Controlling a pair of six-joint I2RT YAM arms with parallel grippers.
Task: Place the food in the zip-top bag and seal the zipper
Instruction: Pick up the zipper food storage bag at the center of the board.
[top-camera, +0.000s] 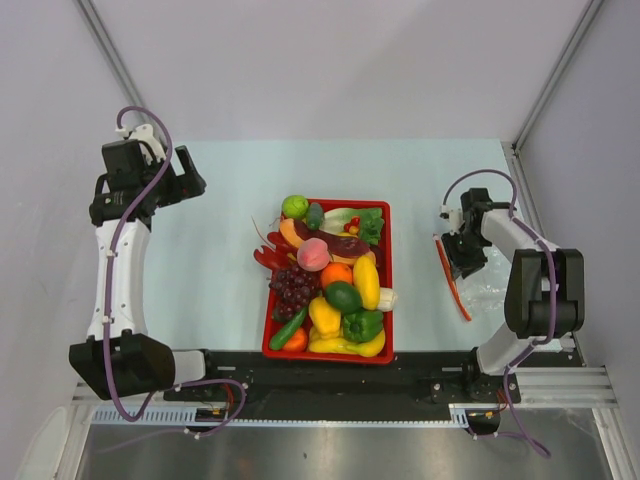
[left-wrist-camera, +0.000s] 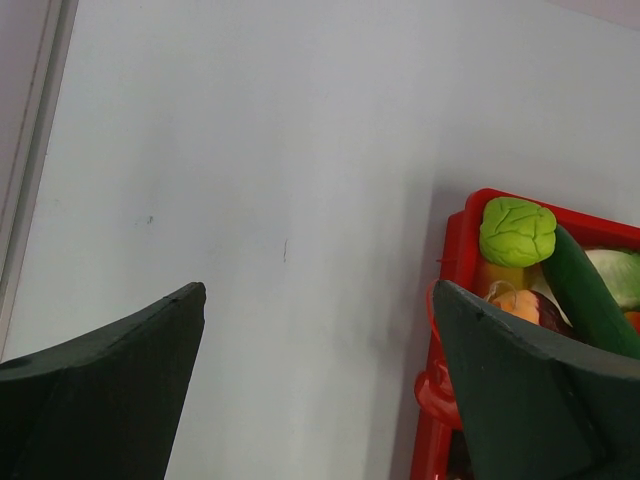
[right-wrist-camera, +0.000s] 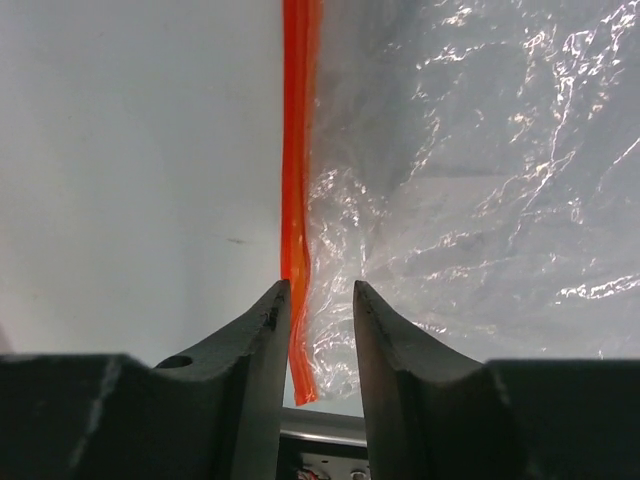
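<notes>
Top view: red tray (top-camera: 387, 250) sits mid-surface, piled with toy produce. All the food is in the tray, none in the bag.
- pink peach (top-camera: 313, 254) centre-left
- purple grape bunch (top-camera: 293, 285) just near of the peach, against the tray's left wall
- orange (top-camera: 336, 273) right of the grapes
- dark green avocado-like piece (top-camera: 343, 296) touching the orange on its near side
- yellow lemon (top-camera: 366, 282) beside both, toward the right wall

The zip-top bag (right-wrist-camera: 480, 200) lies flat at the right of the pale surface (top-camera: 210, 260), well apart from the tray and partly hidden under the right arm. The zipper (right-wrist-camera: 298, 150) runs along the bag's left edge, near to far, slightly slanted.

Right tool (right-wrist-camera: 320, 285): down at the zipper. Its fingers (right-wrist-camera: 255, 350) stand a narrow gap apart, with the orange-red strip lying in that gap, close to the left one in the wrist view. Crinkled plastic shows across the rest of the gap, so the strip is not pinched.

Left tool (left-wrist-camera: 318, 288): far left of the surface, fingers spread wide, nothing between them but bare surface. The tray's far-left corner, with a light green round piece (left-wrist-camera: 517, 230), shows at the right of its wrist view.
</notes>
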